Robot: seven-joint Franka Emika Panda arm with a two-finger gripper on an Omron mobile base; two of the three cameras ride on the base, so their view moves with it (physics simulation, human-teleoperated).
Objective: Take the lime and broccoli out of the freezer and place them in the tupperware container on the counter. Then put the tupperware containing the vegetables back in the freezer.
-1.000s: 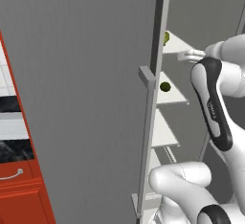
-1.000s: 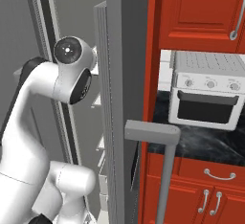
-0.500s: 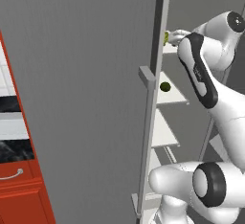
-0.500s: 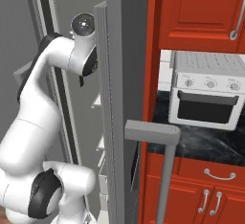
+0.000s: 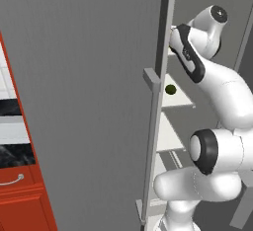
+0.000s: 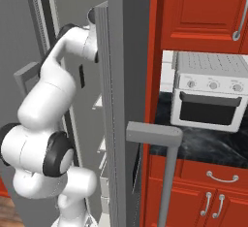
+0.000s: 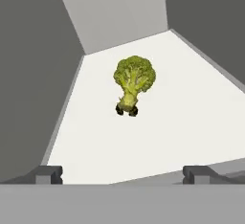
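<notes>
The broccoli [image 7: 134,77], a bumpy yellow-green clump, lies on a white freezer shelf [image 7: 191,113] a short way ahead of my gripper [image 7: 123,174]. The gripper is open, its two dark fingertips [image 7: 48,174] wide apart with nothing between them. One shelf lower, the dark-green lime [image 5: 170,90] sits near the shelf's front. My arm [image 5: 217,82] reaches up into the freezer [image 5: 89,101] past its open ridged door. The tupperware container is out of view.
The freezer door's bar handle [image 5: 150,82] juts out beside the arm. To the right a white toaster oven [image 6: 208,97] stands on the black counter [image 6: 203,143] above red cabinets [image 6: 203,192]. Grey freezer walls close in on both sides of the shelf.
The hand has gone deeper into the upper shelf toward the broccoli. The lime has not moved.
</notes>
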